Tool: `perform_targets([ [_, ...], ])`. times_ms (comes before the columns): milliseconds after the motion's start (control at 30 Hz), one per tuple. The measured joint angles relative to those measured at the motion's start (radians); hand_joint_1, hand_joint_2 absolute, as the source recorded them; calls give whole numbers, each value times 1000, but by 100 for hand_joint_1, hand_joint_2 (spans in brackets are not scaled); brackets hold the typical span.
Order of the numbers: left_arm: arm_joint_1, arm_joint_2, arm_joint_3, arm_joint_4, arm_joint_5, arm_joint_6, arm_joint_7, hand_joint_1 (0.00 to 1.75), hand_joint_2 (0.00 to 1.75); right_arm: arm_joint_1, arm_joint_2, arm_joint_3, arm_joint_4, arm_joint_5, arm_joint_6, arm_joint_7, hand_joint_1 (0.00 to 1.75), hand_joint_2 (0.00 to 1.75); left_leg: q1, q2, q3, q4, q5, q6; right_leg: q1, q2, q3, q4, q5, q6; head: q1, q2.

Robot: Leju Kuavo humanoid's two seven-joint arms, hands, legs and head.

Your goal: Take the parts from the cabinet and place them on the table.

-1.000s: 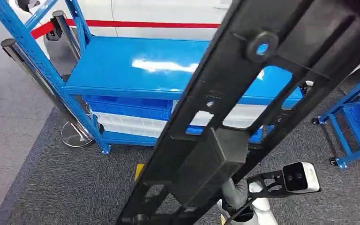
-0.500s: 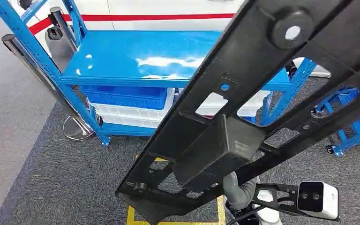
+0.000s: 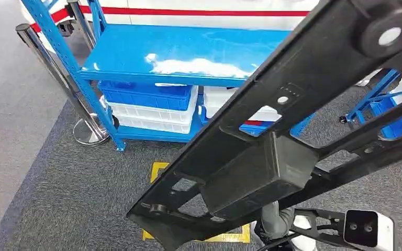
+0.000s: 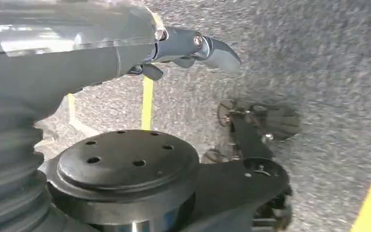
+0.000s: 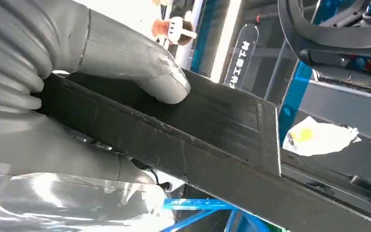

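Item: long black part (image 3: 272,151) | Held: right hand (image 5: 77,87) clamps it (left hand (image 4: 188,48) holds nothing, fingers apart) | Risk: far end, 1 o'clock, clipping blue rack (image 3: 188,49) while turning.

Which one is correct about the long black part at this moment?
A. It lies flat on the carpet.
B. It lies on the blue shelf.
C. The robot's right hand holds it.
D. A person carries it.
C: in the right wrist view the right hand grips the black part, thumb on top; in the head view the part hangs above the carpet.
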Motion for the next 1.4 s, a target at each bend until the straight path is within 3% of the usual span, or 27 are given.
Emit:
perform_targets([
  [33,0,0,0,0,0,2,0,0,175,-1,0,0,0,-5,-1,0,175,175,1,0,-17,11,5,-4,-3,0,57,-74,35,0,0,0],
  [67,0,0,0,0,0,3,0,0,175,-3,0,-1,0,-6,-3,0,175,175,1,-1,-29,24,8,-8,-6,-1,119,-158,37,0,0,0],
  [100,0,2,0,0,0,4,0,0,175,-4,0,-1,0,-7,-5,-1,175,175,-3,-3,-42,35,11,-13,-2,0,165,-231,-12,-2,1,0],
  [133,0,2,0,0,0,5,-1,0,175,-3,0,-1,0,-7,-5,-2,175,175,-4,-3,-45,41,14,-18,4,4,170,-246,-17,-15,-2,0],
  [233,2,5,0,0,2,8,-1,0,175,-2,0,-2,0,-9,-4,-2,175,175,-1,-4,-52,38,37,-40,7,3,150,-248,2,-40,2,0],
  [267,4,8,0,3,3,10,-3,0,175,-4,1,-2,1,-9,-4,-2,175,175,4,-6,-60,47,24,-45,2,-2,140,-251,14,-51,2,0],
  [300,5,8,0,3,5,11,-5,0,175,-3,3,-2,1,-9,-3,-2,175,175,4,-6,-77,75,-27,-51,2,-2,127,-251,25,-59,0,0],
  [367,6,8,0,3,7,12,-10,0,175,-3,6,-2,2,-9,-4,-2,175,175,8,-6,-117,212,-147,-58,5,-2,97,-251,48,-65,0,0],
  [400,6,9,0,3,9,12,-11,0,175,-3,6,-3,3,-9,-5,-2,175,175,8,-6,-134,284,-181,-60,6,-2,82,-250,59,-65,0,0],
  [433,6,9,0,3,9,12,-13,0,175,-2,6,-3,4,-9,-5,-3,175,175,8,-6,-139,337,-187,-61,8,-3,67,-249,69,-64,0,0],
  [500,6,10,0,3,8,12,-13,0,175,0,6,-3,7,-8,-6,-7,175,175,8,-7,-94,318,-126,-57,10,-3,42,-248,87,-63,0,0],
  [567,4,13,0,3,-1,16,-14,0,175,1,6,-5,8,-3,-6,-20,175,175,6,-8,20,167,-62,-42,13,-1,24,-248,101,-59,0,0],
  [633,2,19,-1,4,-3,18,-19,0,175,1,6,-7,8,-2,-5,-21,175,175,-2,-7,128,5,-106,-27,16,-1,19,-246,113,-51,0,0],
  [667,1,20,-1,4,-6,18,-24,0,175,3,6,-8,8,-2,-4,-21,175,175,-4,-7,127,-8,-114,-28,13,-4,20,-247,121,-43,1,0],
  [733,1,20,-3,4,-6,18,-28,0,175,8,5,-9,9,-2,0,-21,175,175,-11,-7,123,-12,-101,-16,8,-4,21,-256,136,-28,1,0],
  [767,2,19,-5,4,-6,17,-29,0,175,9,5,-11,9,-2,1,-21,175,175,4,-2,124,-28,-83,-9,11,-2,17,-250,134,-22,1,0],
  [800,1,19,-8,4,-7,16,-30,0,175,11,4,-14,11,0,2,-21,175,175,1,5,121,-30,-75,-5,9,1,8,-235,112,-17,2,0],
  [900,3,20,-10,4,-9,12,-34,0,175,23,-1,-21,15,10,2,-21,175,175,-1,20,95,-26,-59,4,4,2,-78,-19,-22,-8,2,0],
  [933,4,20,-10,4,-9,11,-34,0,175,29,-3,-23,18,11,0,-21,175,175,-1,26,88,-23,-56,3,4,2,-95,36,-40,-5,2,0],
  [967,5,20,-11,4,-9,12,-34,0,175,33,-5,-26,20,13,-1,-21,175,175,-1,32,82,-19,-54,2,3,1,-91,42,-32,-3,2,0],
  [1033,5,20,-12,4,-10,11,-34,0,175,37,-7,-29,21,14,0,-21,175,175,0,45,75,-9,-56,-1,0,-6,-17,-66,27,-2,2,0],
  [1067,4,20,-13,4,-9,7,-35,0,175,36,-8,-30,21,14,2,-21,175,175,1,50,73,0,-61,-7,-1,-24,42,-166,66,-4,2,0],
  [1100,4,20,-14,4,-9,5,-36,0,175,36,-9,-31,21,14,5,-21,175,175,-1,54,71,9,-66,-15,2,-57,72,-229,60,-8,2,0],
  [1133,4,21,-14,4,-9,4,-38,0,175,37,-9,-32,22,14,8,-21,175,175,-10,60,64,22,-72,-22,13,-65,75,-242,57,-20,3,0],
  [1267,4,22,-15,4,-8,2,-42,0,175,39,-10,-37,24,13,19,-22,175,175,-9,92,65,20,-75,-36,11,-29,63,-243,64,-45,2,0],
  [1333,3,25,-16,4,-8,2,-43,0,175,38,-9,-39,24,15,25,-22,175,175,-1,18,39,78,-128,-47,5,-16,63,-246,70,-55,1,0],
  [1400,7,26,-16,4,-8,1,-43,0,175,40,-8,-39,26,16,26,-22,175,175,3,-4,-37,248,-210,-53,6,4,58,-246,73,-59,1,0],
])
